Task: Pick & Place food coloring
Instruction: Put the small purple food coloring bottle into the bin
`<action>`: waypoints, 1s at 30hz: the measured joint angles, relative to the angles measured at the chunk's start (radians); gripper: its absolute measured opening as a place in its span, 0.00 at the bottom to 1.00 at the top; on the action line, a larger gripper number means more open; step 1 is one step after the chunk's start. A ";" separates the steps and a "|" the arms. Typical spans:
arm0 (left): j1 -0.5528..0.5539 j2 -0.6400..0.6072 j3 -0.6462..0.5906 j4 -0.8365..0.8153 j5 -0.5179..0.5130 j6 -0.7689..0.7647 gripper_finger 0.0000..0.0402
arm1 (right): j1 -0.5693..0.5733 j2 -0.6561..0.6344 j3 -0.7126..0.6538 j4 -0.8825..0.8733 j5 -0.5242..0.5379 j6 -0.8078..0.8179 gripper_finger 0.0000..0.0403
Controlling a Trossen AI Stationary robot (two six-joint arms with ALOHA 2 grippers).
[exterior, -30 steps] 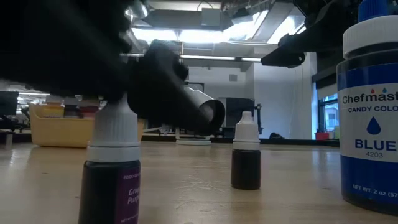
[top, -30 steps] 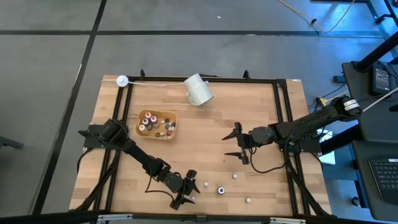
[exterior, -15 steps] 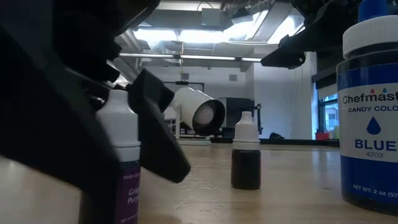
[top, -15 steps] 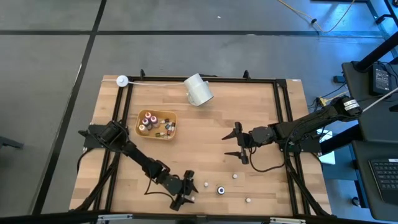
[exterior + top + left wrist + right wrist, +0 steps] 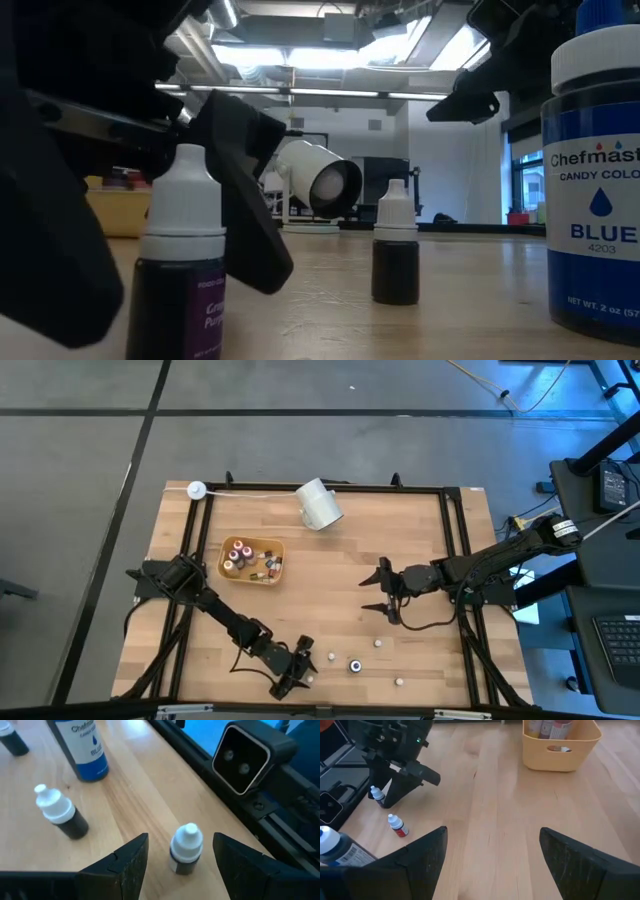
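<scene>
A small food coloring bottle point(image 5: 186, 849) with a white cap and dark purple contents point(image 5: 185, 290) stands upright on the wooden table near its front edge. My left gripper point(image 5: 301, 672) is open and low over the table. One finger point(image 5: 127, 862) stands on each side of the bottle without touching it. More food coloring bottles stand nearby: a dark one point(image 5: 397, 255), one in the left wrist view point(image 5: 61, 812) and a bigger blue one point(image 5: 597, 180). My right gripper point(image 5: 384, 593) hangs open above the table's middle, holding nothing.
The yellow tray point(image 5: 252, 560) with several bottles stands at the left rear. A white lamp stands at the far edge. Other bottles dot the front right point(image 5: 399, 682). A camera box point(image 5: 245, 755) and a black rail run along the front edge.
My left gripper has sunk a little and moved in on the purple bottle, which now stands between its fingers. It was beside them a second ago. The bottle has stayed in place. My right gripper has rolled slightly about its own axis.
</scene>
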 joint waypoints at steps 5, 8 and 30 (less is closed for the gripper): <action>0.000 0.000 0.000 0.001 0.000 0.006 0.48 | 0.000 0.000 0.000 -0.003 0.000 0.007 0.79; 0.000 0.000 0.000 -0.027 0.000 0.028 0.43 | 0.000 0.000 0.000 -0.003 0.000 0.007 0.79; 0.012 -0.087 0.000 -0.066 -0.027 -0.065 0.17 | 0.000 0.000 0.000 -0.049 0.000 0.141 0.79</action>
